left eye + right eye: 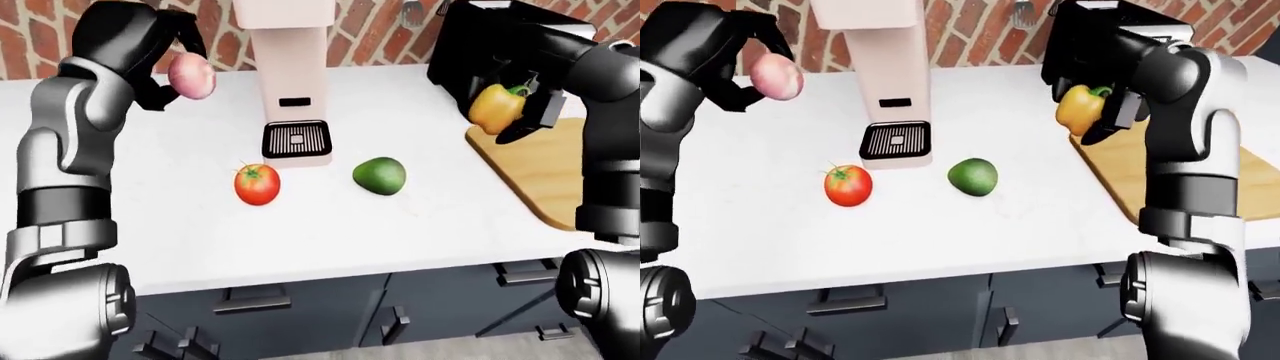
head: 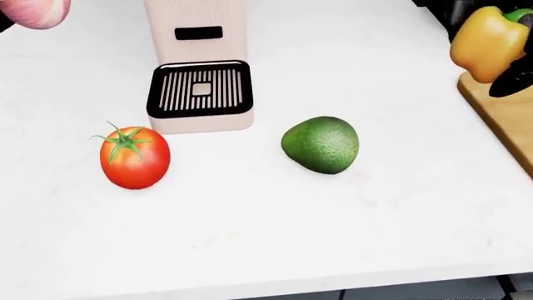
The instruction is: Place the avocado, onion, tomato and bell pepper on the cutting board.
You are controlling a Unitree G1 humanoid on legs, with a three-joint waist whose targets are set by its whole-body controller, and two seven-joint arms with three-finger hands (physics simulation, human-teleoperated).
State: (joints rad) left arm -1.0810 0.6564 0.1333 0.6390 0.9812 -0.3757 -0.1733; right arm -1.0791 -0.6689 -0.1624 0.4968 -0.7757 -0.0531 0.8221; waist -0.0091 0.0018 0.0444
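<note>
My left hand (image 1: 170, 64) is raised high at the left of the left-eye view, shut on a pinkish onion (image 1: 191, 76). My right hand (image 1: 525, 97) holds a yellow bell pepper (image 1: 495, 107) in the air just above the left end of the wooden cutting board (image 1: 545, 169). A red tomato (image 2: 134, 157) and a green avocado (image 2: 320, 145) lie on the white counter (image 2: 267, 231), below the coffee machine. The board's surface shows nothing lying on it.
A beige coffee machine (image 1: 290, 82) with a black drip grille (image 2: 200, 89) stands between the two hands. A black appliance (image 1: 490, 45) sits behind the right hand against the brick wall. Dark cabinet fronts (image 1: 320, 315) run below the counter edge.
</note>
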